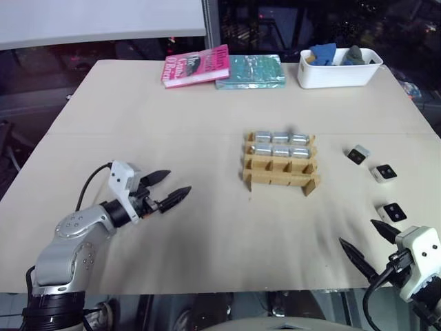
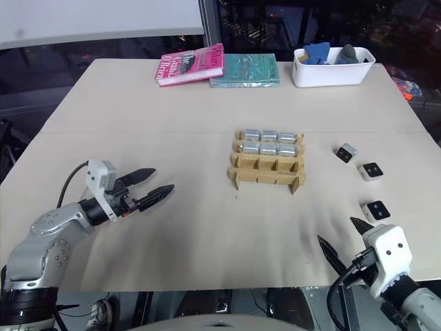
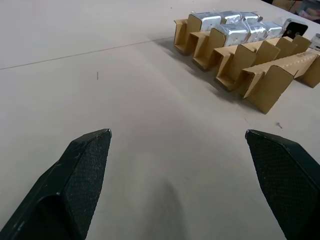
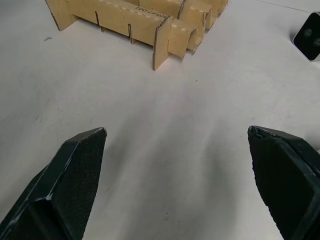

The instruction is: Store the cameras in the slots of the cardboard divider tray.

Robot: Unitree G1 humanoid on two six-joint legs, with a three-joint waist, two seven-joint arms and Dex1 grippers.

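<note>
We see the tray (image 1: 279, 164) mid-counter (image 1: 172, 124), its 2 far rows holding 6 cameras (image 1: 280, 144), with 3 more cameras (image 1: 384, 172) loose at its 3 o'clock. Our left gripper (image 1: 167, 189) at 8 o'clock and right gripper (image 1: 366, 241) at 5 o'clock both have jaws wide apart, empty.

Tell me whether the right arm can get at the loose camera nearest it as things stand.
Probably yes. The right gripper is open and empty, the nearest camera lies just beyond its fingertips on bare table, and nothing stands between them; the cardboard divider tray sits off to the side.
</note>
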